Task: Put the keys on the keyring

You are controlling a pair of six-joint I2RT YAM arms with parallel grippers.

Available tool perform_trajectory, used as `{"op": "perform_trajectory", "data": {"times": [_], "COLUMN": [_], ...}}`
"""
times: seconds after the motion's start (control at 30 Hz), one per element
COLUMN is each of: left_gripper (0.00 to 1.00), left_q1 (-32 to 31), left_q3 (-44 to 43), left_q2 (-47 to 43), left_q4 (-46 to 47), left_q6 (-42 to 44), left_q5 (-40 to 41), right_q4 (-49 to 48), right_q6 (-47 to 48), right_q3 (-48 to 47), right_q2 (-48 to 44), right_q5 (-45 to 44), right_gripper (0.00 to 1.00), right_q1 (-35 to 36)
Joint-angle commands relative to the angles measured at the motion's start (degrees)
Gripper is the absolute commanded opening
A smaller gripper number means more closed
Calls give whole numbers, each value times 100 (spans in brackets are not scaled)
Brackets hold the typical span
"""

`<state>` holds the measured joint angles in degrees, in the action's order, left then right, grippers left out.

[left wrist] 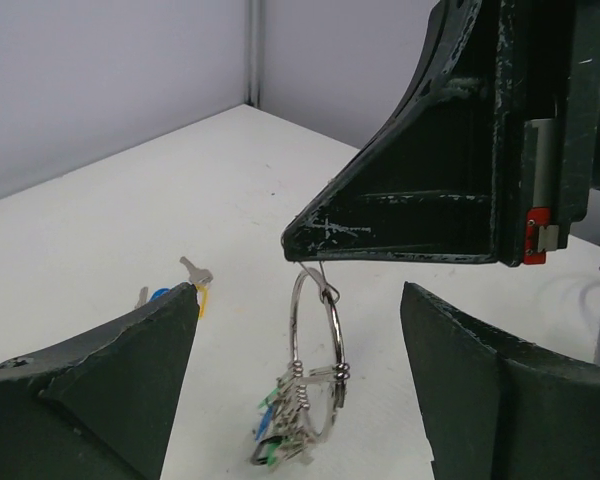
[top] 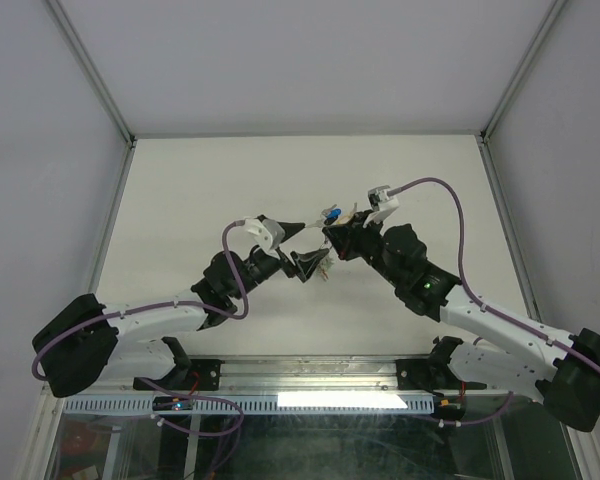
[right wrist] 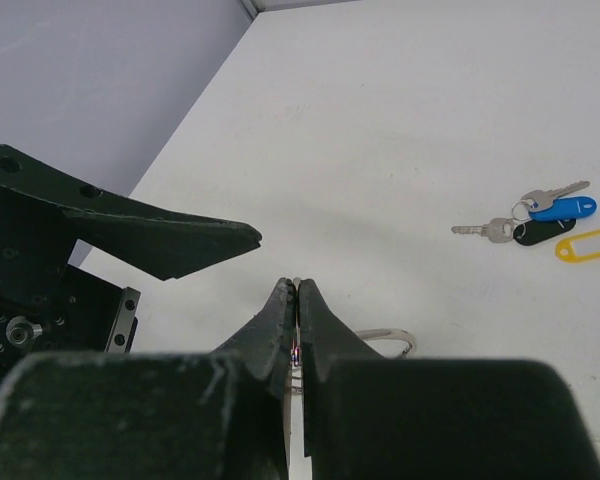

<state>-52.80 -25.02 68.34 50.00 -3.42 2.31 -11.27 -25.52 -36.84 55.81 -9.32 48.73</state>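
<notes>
The keyring (left wrist: 316,340), a silver wire ring, hangs upright above the table with a bunch of green-, blue- and dark-headed keys (left wrist: 283,432) at its bottom. My right gripper (right wrist: 296,284) is shut on the ring's top edge, and its dark fingertip (left wrist: 315,245) shows from the left wrist. My left gripper (left wrist: 300,300) is open, one jaw on each side of the ring, touching nothing. The loose keys (right wrist: 540,220), with blue, dark and yellow heads, lie on the white table to the right, also seen as keys (left wrist: 185,285) behind the left finger. From above, both grippers (top: 320,245) meet mid-table.
The white table (top: 210,190) is walled on three sides by grey panels. The left gripper's finger (right wrist: 170,238) points in from the left of the right wrist view. Purple cables (top: 458,215) loop off both arms.
</notes>
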Motion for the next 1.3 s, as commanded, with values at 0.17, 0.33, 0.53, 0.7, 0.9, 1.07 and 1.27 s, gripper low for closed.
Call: {"op": "perform_trajectory", "data": {"times": [0.17,0.33,0.53,0.7,0.9,1.07,1.27], "left_gripper": [70,61,54,51,51,49,31], "left_q1": [32,24,24,24,24,24,24], "left_q3": [-577,-653,-760,-826,-885,-915,-947], "left_q2": [410,579,751,811,787,829,883], "left_q4": [200,104,56,96,169,230,258], "left_q6": [89,189,271,267,229,194,113], "left_q5": [-240,-173,-104,-75,-118,-162,24], "right_q4": [-613,-614,-550,-542,-522,-514,-423], "right_q6": [-288,-331,-347,-375,-410,-410,-426], "right_q3": [-87,-84,-112,-105,-66,-93,-81], "right_q2": [-228,-281,-359,-327,-316,-316,-349], "right_q5": [-338,-334,-322,-256,-248,-220,-184], "right_gripper": [0,0,0,0,0,0,0], "right_q1": [-4,-4,-4,-4,-4,-4,1]}}
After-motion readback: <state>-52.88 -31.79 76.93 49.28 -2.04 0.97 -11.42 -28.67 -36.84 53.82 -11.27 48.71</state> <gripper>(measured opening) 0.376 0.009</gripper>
